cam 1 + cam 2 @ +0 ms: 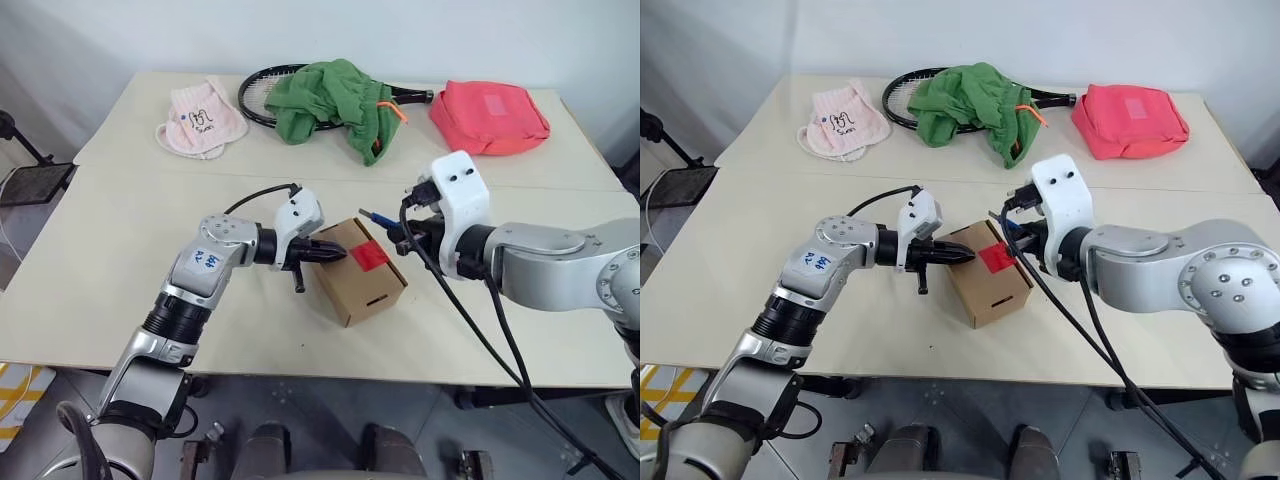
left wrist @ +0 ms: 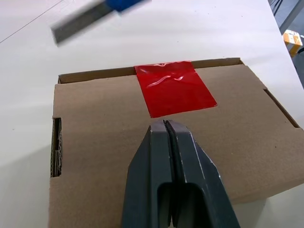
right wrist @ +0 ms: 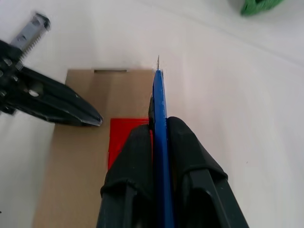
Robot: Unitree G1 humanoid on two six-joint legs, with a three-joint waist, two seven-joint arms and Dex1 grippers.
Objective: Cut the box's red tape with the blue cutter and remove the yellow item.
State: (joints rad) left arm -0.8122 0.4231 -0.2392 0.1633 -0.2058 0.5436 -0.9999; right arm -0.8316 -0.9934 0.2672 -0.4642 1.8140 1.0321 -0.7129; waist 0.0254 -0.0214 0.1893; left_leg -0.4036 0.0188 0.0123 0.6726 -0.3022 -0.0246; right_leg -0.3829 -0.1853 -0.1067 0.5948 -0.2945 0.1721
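On the pale tabletop [image 1: 120,260], left gripper [image 2: 165,124] jaws pressed together atop the box [image 1: 357,280] beside the red tape [image 2: 173,92]; right gripper [image 3: 159,124] jaws pinch the blue cutter [image 3: 160,114]

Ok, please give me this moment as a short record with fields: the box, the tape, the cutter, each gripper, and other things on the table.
box: brown cardboard box closed, lying on the table between both grippers
red tape: red tape uncut, across the flap seam on top
blue cutter: blue cutter clamped in the right gripper, blade tip out, above the box's edge by the tape
left gripper: left gripper shut, fingers over the box top, just short of the tape
far side of table: pink cloth, black racket, green garment, pink-red bag
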